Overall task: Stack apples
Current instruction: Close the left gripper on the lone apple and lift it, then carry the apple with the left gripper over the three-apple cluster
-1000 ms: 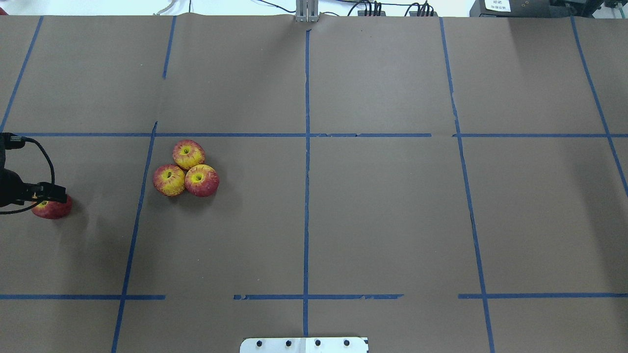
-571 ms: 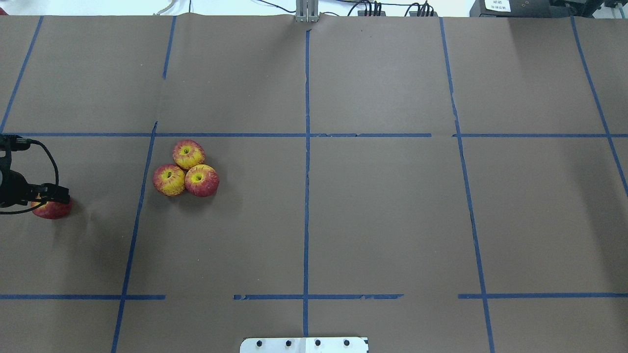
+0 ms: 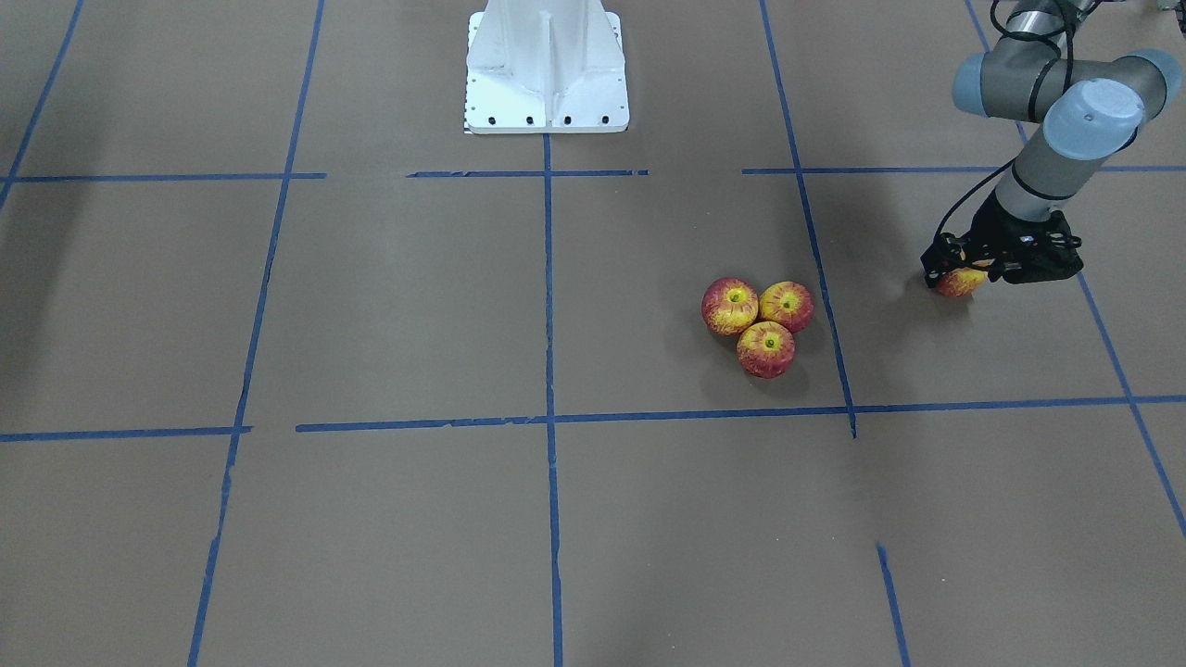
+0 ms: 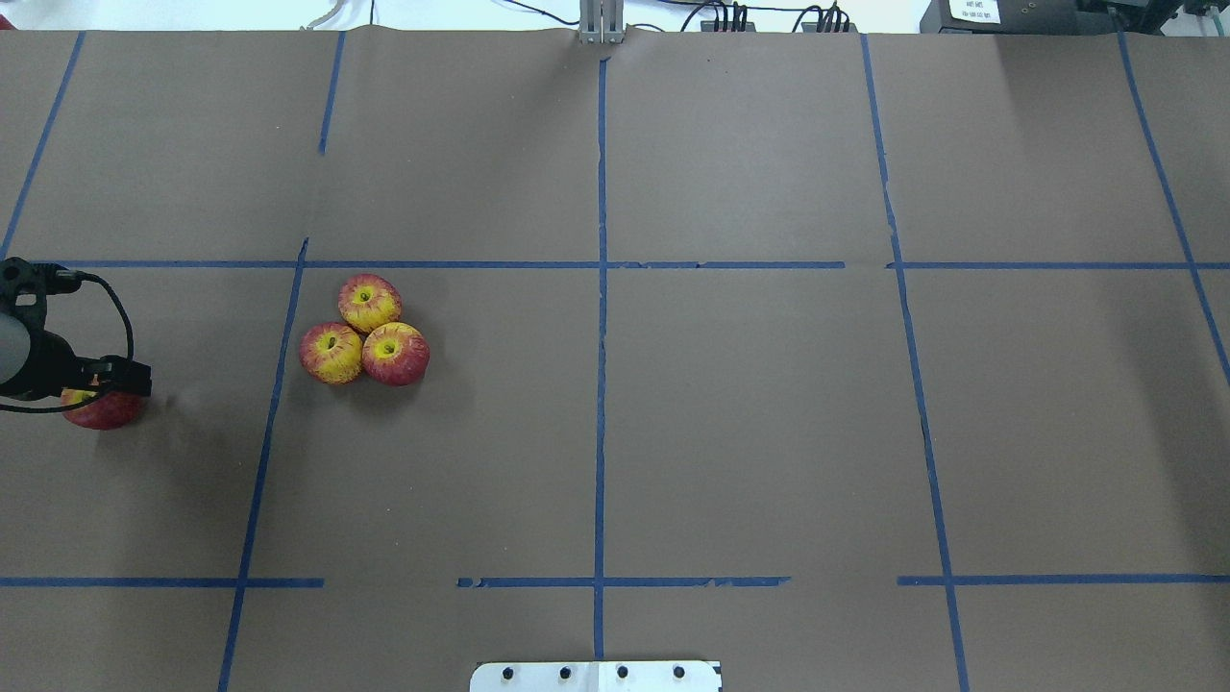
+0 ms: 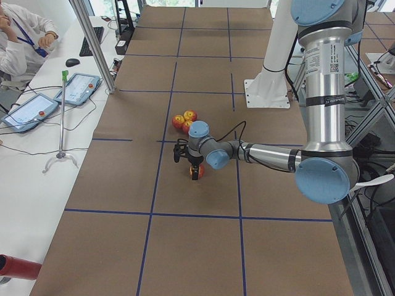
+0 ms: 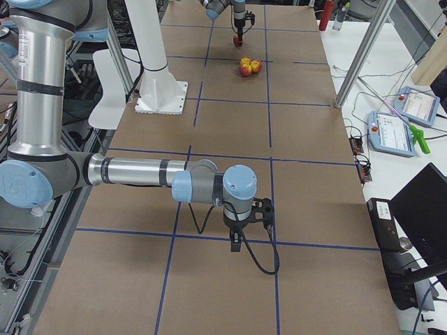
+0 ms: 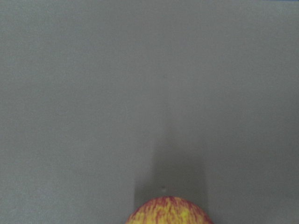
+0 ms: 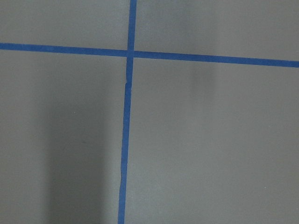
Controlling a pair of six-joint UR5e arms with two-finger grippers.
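Step in hand: picking up the 4th apple, the one meant to top the stack. It sits on the worktop near the robot's left edge, well apart from the other three, which lie touching in a tight triangle, stem dimples up, as a base layer. Left hand is down right over the lone apple. Side view shows fingers low at the fruit, but can't tell whether they've closed on it or stand open around it. Left wrist cam only catches the apple's top at the frame's bottom edge, no fingers in shot. Right hand hangs over bare worktop far off on the robot's right, nothing under it. It shows only in the side view, so can't tell open or closed, and it looks idle. Judgement: base done, last piece not yet lifted. Next move needs a firm, centred grip, a straight lift, a carry across to the trio, then a gentle drop into the hollow where the three meet. Off-centre and it'll likely roll off or push the base apart.
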